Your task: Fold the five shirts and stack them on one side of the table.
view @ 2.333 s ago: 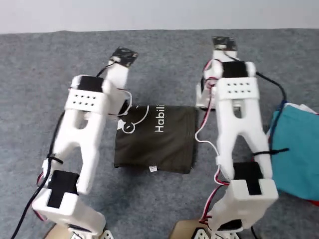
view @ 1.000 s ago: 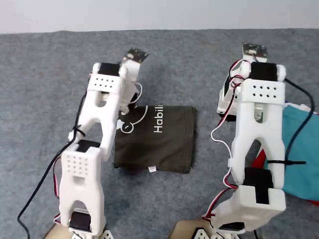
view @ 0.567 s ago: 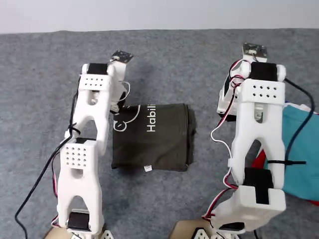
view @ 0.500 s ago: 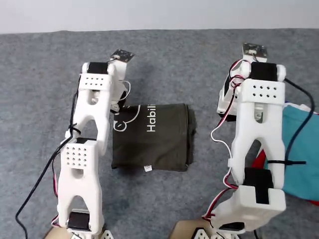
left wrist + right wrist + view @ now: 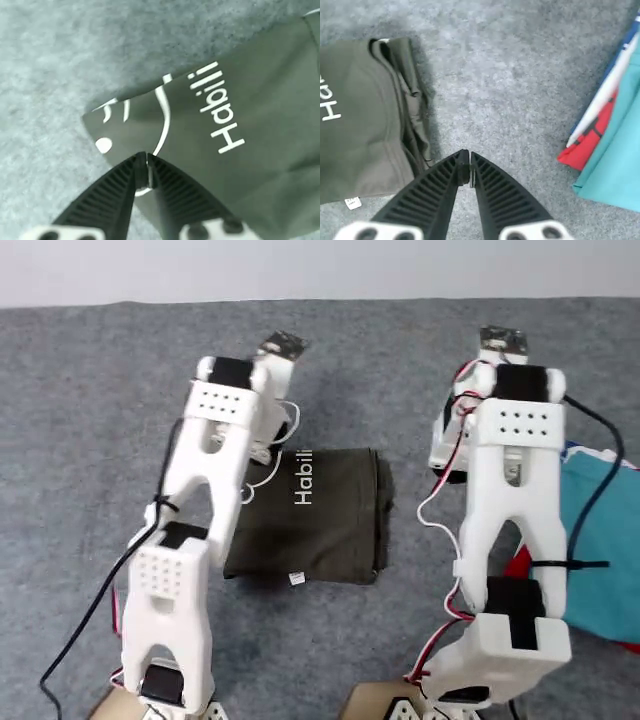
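A folded dark olive shirt [image 5: 335, 525] with white print lies flat in the middle of the grey table. My left gripper [image 5: 146, 161] is shut and hovers just over the printed corner of the olive shirt [image 5: 250, 105], with no cloth visibly pinched. In the high view the left arm [image 5: 225, 440] covers that far-left corner. My right gripper [image 5: 468, 169] is shut over bare table, between the olive shirt's [image 5: 360, 130] layered edge and a pile of folded shirts. That pile has a teal shirt [image 5: 600, 540] on top.
Under the teal shirt [image 5: 615, 160], red [image 5: 580, 150] and blue-and-white layers stick out of the pile at the table's right side. The grey felt surface [image 5: 90, 440] stretches left of the arms. The table's far edge [image 5: 320, 300] meets a pale wall.
The olive shirt slid a little to the left about a second ago. The left arm has since swung right over its corner. The right arm shifted slightly left.
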